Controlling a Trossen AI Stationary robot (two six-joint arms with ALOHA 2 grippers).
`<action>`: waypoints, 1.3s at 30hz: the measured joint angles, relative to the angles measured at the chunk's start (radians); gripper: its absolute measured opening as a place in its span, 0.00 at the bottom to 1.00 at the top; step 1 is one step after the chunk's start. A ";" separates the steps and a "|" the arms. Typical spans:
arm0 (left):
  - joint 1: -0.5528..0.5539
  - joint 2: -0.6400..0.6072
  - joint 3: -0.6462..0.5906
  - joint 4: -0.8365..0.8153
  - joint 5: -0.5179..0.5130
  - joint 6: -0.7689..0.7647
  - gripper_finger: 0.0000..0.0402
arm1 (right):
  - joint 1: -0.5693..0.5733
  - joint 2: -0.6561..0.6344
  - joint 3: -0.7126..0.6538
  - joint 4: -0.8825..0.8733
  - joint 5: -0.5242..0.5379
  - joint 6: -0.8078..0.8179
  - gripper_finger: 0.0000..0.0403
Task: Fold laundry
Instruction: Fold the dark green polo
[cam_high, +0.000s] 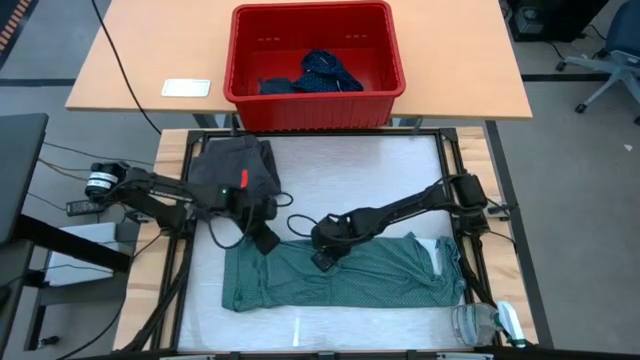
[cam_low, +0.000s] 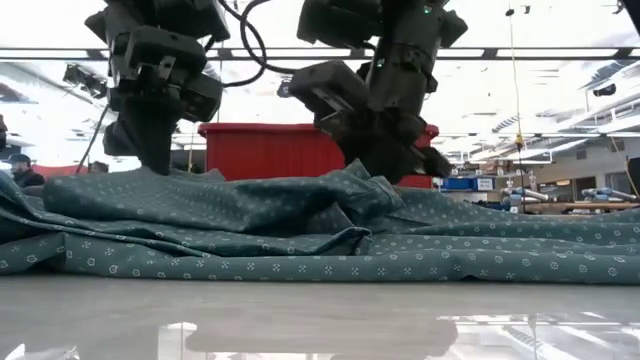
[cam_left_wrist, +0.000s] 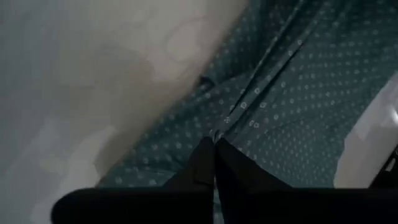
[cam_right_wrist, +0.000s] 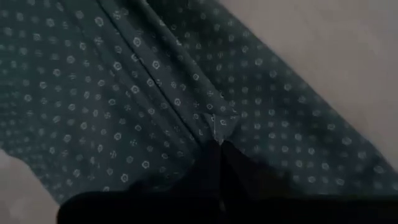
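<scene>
Pale and glossy, the work table (cam_high: 330, 170) lies under both arms, and on its near half we see the teal-green shirt (cam_high: 380, 280) spread flat, with its long axis running left to right across the table. At the far left corner of the table a charcoal grey piece (cam_high: 235, 165) lies folded flat, and beyond the table the red basket (cam_high: 315, 95) holds a navy dotted piece (cam_high: 330, 72). The left gripper (cam_high: 265, 240) is down at the far left corner of the shirt, and its fingers are pressed together on a fold of the dotted cloth, as the left wrist view shows. The right gripper (cam_high: 328, 258) is in from the far edge, a little right of the left one, and it also pinches a ridge of the cloth with narrow fingers. So both grippers hold the shirt, close to each other, and almost all of the shirt lies to the right and to the near side of them. We judge that the next move is to carry the held cloth over the body of the shirt. The right part of the far edge is held by nobody, so it may drag or wrinkle.
</scene>
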 joint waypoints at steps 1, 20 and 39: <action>0.003 0.003 0.001 0.010 -0.001 0.016 0.04 | 0.001 -0.004 0.000 -0.018 0.016 0.003 0.03; -0.262 0.002 0.001 0.063 0.059 -0.439 0.38 | -0.033 -0.120 0.001 -0.194 0.247 -0.183 0.54; -0.193 0.440 0.071 0.456 -0.042 -0.247 0.33 | 0.229 -0.189 -0.323 -0.354 -0.064 0.152 0.48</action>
